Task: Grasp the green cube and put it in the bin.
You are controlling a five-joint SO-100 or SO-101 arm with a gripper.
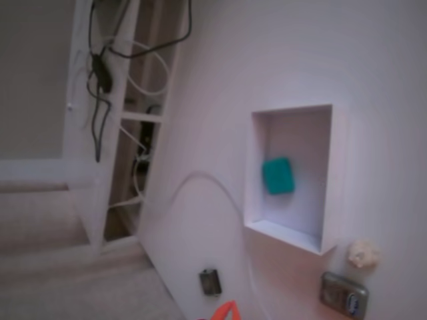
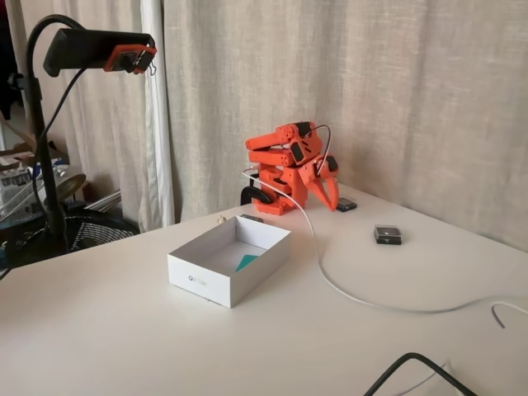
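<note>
Your green cube (image 1: 277, 176) sits inside the bin (image 1: 337, 173), flat on its floor, well apart from the claw (image 2: 327, 191). Your arm (image 2: 285, 165) is folded up behind the bin in a fixed view, claw pointing down at the table (image 2: 124, 330). Jaws look nearly together, though I cannot tell for sure at this range. A small dark box (image 2: 388, 234) lies near the claw, a white cable (image 2: 346, 293) trailing past it.
</note>
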